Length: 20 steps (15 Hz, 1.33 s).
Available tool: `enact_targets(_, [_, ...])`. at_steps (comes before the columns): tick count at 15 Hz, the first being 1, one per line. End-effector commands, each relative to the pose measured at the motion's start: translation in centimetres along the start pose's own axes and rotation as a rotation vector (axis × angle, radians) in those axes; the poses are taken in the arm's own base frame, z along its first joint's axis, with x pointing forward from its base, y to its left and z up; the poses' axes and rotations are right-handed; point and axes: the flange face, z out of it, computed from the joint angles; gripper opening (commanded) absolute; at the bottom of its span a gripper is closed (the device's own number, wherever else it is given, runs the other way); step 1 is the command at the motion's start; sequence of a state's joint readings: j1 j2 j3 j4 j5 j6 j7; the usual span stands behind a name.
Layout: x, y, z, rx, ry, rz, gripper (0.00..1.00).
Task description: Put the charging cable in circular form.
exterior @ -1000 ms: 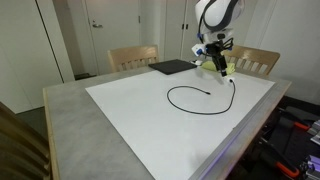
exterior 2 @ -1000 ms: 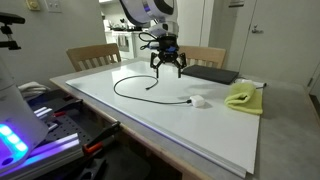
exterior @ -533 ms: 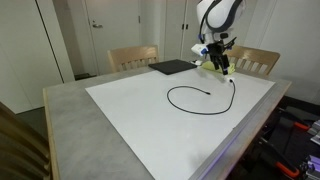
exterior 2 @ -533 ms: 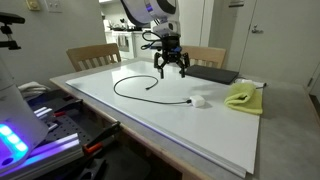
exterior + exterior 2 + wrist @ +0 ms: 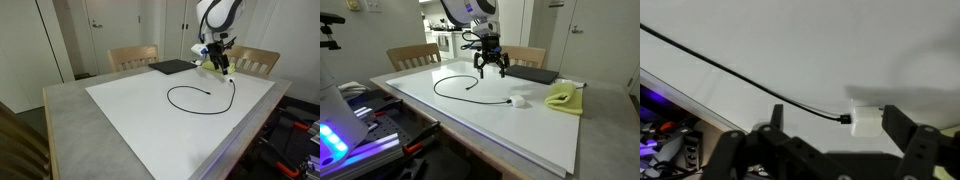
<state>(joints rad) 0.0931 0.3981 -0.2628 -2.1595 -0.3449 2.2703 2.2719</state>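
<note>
The charging cable (image 5: 190, 108) is a thin black cord lying in an open loop on the white sheet in both exterior views (image 5: 445, 92). One end carries a small white adapter block (image 5: 517, 101), the other a small plug (image 5: 207, 92). In the wrist view the cable (image 5: 730, 70) runs from the top left to the adapter (image 5: 868, 120), which lies on the sheet below and between the finger tips. My gripper (image 5: 837, 125) is open and empty. It hovers above the far part of the sheet in both exterior views (image 5: 218, 60) (image 5: 490, 66), apart from the cable.
A flat black pad (image 5: 172, 67) (image 5: 530, 74) lies at the far side. A yellow-green cloth (image 5: 563, 96) lies near the adapter. The white sheet (image 5: 130, 100) covers a grey table (image 5: 70, 120). Wooden chairs (image 5: 133, 56) stand behind it.
My gripper has shifted slightly sideways above the far part of the sheet, still open. The cable and adapter have not moved.
</note>
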Motion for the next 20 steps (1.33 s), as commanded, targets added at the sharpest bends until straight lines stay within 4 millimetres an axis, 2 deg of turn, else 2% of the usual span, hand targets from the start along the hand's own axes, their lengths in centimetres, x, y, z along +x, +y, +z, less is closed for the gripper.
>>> enact_targets(1, [0.9,-1.4,0.0,-0.009,0.025,-0.031,1.0])
enact_targets(3, [1.7,-2.6,0.1,-0.023,0.018,-0.057,1.0])
enact_targets(5, [3.3,-3.3,-0.2,-0.017,-0.061,-0.192,1.0])
enact_targets(9, [6.2,-5.5,0.2,-0.054,-0.09,-0.408,1.0])
enact_targets(14, [8.3,-6.7,0.7,0.026,0.041,-0.665,1.0])
enact_targets(15, [8.2,-6.0,0.2,0.001,-0.002,-0.582,1.0])
enact_targets(20, [8.4,-6.2,0.4,0.011,0.027,-0.636,1.0])
